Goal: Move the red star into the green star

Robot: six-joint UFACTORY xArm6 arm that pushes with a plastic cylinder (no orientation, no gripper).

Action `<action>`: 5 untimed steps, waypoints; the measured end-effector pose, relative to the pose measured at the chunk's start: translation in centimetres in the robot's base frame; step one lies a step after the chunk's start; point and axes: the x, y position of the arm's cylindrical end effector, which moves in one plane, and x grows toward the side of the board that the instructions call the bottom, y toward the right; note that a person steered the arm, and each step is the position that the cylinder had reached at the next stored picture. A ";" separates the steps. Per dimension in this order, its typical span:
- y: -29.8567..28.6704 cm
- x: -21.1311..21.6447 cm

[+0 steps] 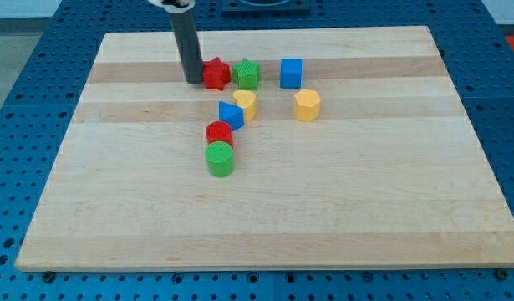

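The red star (216, 73) sits near the view's top, left of centre, touching or almost touching the green star (247, 74) on its right. My tip (193, 81) stands on the board right against the red star's left side. The dark rod rises from it toward the view's top.
A blue cube (291, 73) lies right of the green star. Below are a yellow block (246, 105) beside a blue block (230, 114), a yellow hexagon (307, 105), a red cylinder (219, 133) and a green cylinder (220, 159). The wooden board (365, 209) rests on a blue perforated table.
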 end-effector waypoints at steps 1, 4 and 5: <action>3.7 -0.1; 14.9 0.0; 17.5 0.6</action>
